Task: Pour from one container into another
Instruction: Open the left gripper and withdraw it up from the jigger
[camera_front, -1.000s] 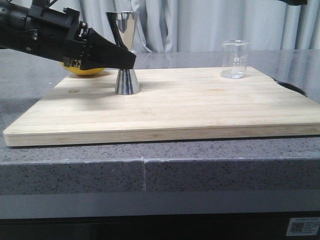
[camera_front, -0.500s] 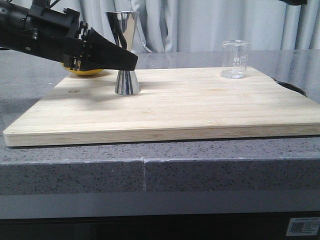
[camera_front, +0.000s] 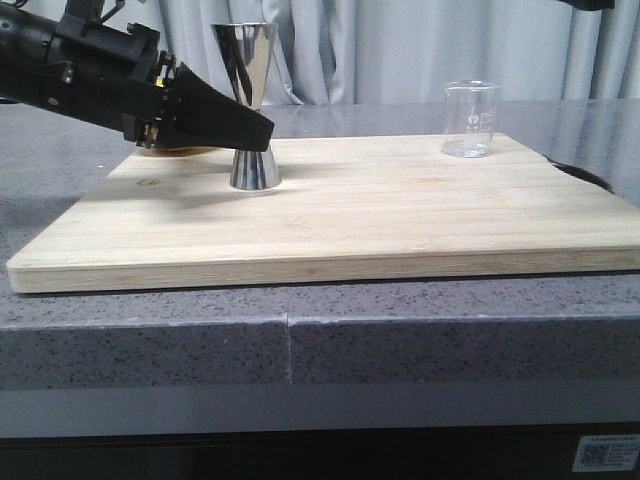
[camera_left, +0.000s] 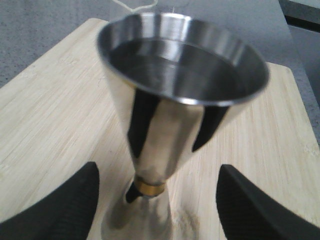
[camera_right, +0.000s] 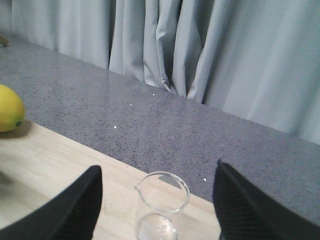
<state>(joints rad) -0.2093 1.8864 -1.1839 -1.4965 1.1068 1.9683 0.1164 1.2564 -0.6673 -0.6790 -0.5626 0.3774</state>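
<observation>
The steel jigger with a gold band at its waist stands upright on the left part of the wooden board. My left gripper is open, its black fingers on either side of the jigger at waist height, apart from it. The clear glass beaker stands upright at the board's far right. My right gripper hangs open above the beaker, which lies between and beyond its fingers, untouched.
A yellow lemon lies at the board's far left corner, almost hidden behind my left arm in the front view. Grey stone counter surrounds the board, and grey curtains hang behind. A dark object shows by the board's right edge.
My left gripper has crept a little lower, so it now covers more of the lemon. Jigger and beaker have not moved.
</observation>
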